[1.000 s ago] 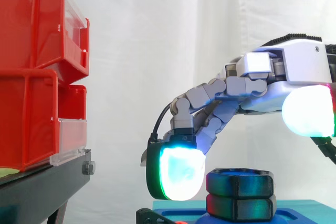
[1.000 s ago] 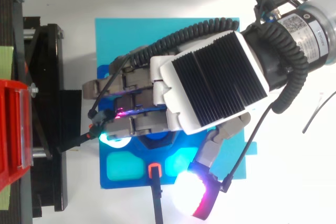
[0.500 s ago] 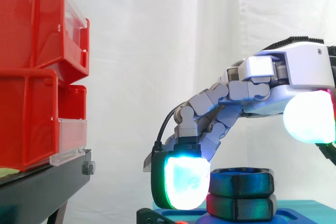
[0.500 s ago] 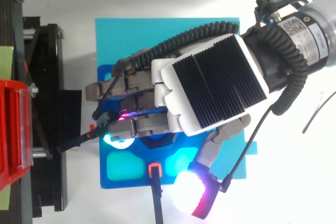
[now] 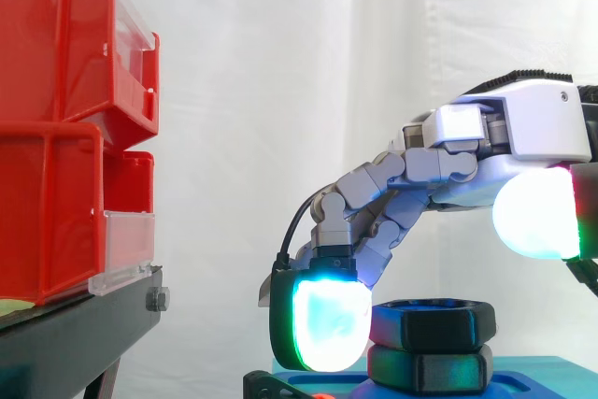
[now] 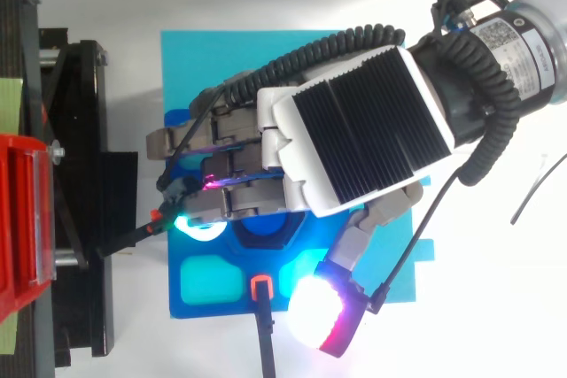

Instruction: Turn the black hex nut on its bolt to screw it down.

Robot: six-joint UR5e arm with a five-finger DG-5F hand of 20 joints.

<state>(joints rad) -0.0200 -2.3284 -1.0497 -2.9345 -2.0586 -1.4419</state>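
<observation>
The black hex nut (image 5: 432,318) sits on its bolt above a second black hex piece (image 5: 430,364), on a blue base (image 6: 213,285). My hand (image 5: 533,133) reaches over it from the right with its fingers bent down. One glowing fingertip pad (image 5: 327,324) rests against the nut's left side. The thumb pad (image 5: 534,215) glows white, raised and apart from the nut. From above, the hand (image 6: 359,130) covers most of the nut (image 6: 261,227), and the thumb (image 6: 314,316) sticks out toward the bottom edge.
Red bins (image 5: 56,128) stand on a black stand (image 5: 75,334) at the left, close to the fingertips. The blue base lies on a cyan mat (image 6: 221,59). A black cable with an orange tip (image 6: 260,288) runs to the base's near edge.
The fingertip pad has moved right and now rests against the nut. The nut's outline has shifted, so it has turned a little. The thumb has dropped slightly.
</observation>
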